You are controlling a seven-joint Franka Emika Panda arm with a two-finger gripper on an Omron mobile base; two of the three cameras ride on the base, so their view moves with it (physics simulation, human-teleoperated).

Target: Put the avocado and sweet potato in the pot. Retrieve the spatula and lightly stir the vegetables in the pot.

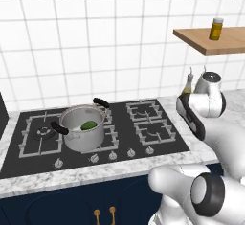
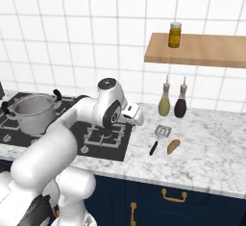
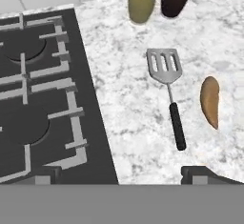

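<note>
Your open claw hovers empty over the counter, jaws wide; spatula and sweet potato lie just ahead, side by side. Avocado already sits in the pot, so you likely fetch the potato next

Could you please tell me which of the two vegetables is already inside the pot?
The avocado, the dark-green oval, lies inside the pot; the tan-brown sweet potato lies on the counter beside the spatula.

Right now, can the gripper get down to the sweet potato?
Probably yes. The gripper is open above the counter, and the sweet potato lies bare beside the spatula, apart from it, nothing over it.
</note>
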